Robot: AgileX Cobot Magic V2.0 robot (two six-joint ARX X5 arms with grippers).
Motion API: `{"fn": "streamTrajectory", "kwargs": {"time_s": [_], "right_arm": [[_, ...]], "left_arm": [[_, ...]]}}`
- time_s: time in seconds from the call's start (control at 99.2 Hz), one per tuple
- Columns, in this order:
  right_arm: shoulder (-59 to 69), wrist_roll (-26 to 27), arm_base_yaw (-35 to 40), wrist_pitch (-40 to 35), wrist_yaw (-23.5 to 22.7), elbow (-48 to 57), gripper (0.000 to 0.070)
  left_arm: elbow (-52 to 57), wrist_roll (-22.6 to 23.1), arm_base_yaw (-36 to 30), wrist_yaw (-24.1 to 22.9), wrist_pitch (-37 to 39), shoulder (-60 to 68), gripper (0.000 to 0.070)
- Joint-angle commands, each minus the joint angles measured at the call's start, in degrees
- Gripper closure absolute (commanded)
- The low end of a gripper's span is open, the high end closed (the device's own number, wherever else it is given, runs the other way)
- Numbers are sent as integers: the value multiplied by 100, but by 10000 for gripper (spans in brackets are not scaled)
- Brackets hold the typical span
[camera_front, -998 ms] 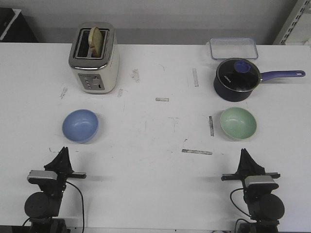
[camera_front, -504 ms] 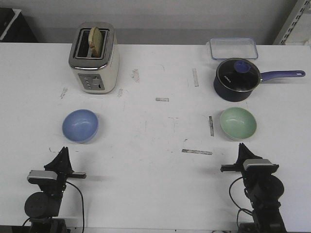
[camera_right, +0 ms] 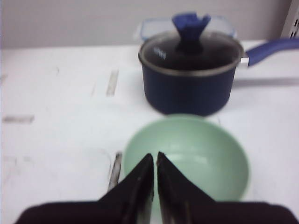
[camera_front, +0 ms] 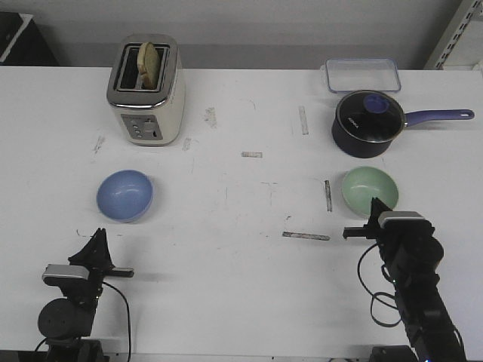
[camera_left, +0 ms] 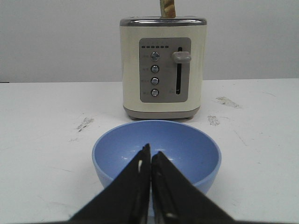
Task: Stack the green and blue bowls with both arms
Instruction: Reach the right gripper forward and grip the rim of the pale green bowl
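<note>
The blue bowl (camera_front: 124, 194) sits upright on the left of the table; it also shows in the left wrist view (camera_left: 187, 147). The green bowl (camera_front: 368, 188) sits upright on the right, in front of the saucepan; it also shows in the right wrist view (camera_right: 196, 154). My left gripper (camera_front: 98, 235) is shut and empty, low near the front edge, short of the blue bowl; its tips (camera_left: 151, 154) point at the bowl. My right gripper (camera_front: 375, 205) is shut and empty, raised, with its tips at the green bowl's near rim (camera_right: 154, 158).
A cream toaster (camera_front: 146, 90) with a slice of bread stands at the back left. A dark navy saucepan (camera_front: 367, 123) with a glass lid and long handle stands behind the green bowl. A clear lidded container (camera_front: 362, 75) lies at the back right.
My right arm has risen and moved forward, bringing its shut gripper up to the green bowl's near rim. The left arm and both bowls have not moved.
</note>
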Motion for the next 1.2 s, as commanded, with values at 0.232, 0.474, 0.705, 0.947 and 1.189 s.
{"fn": "streamTrajectory", "kwargs": {"time_s": [0.232,0.474,0.705,0.947,1.189], "right_arm": [[885,560,4,-345,-22,905,697],[1727,643,-101,-1644,-179,1808,697],[2608,966,-691,-2933,-807,2820,696],[3390,960,-1399,-3886,-1351,3751,680],[3733,859,-1912,-4258,-1362,4087,373]], "left_arm": [[-125,11,7,-35,83,-11,699],[-125,11,7,-35,83,-11,699],[-125,11,7,-35,83,-11,699],[-125,11,7,-35,83,-11,699],[-125,11,7,-35,83,-11,699]]}}
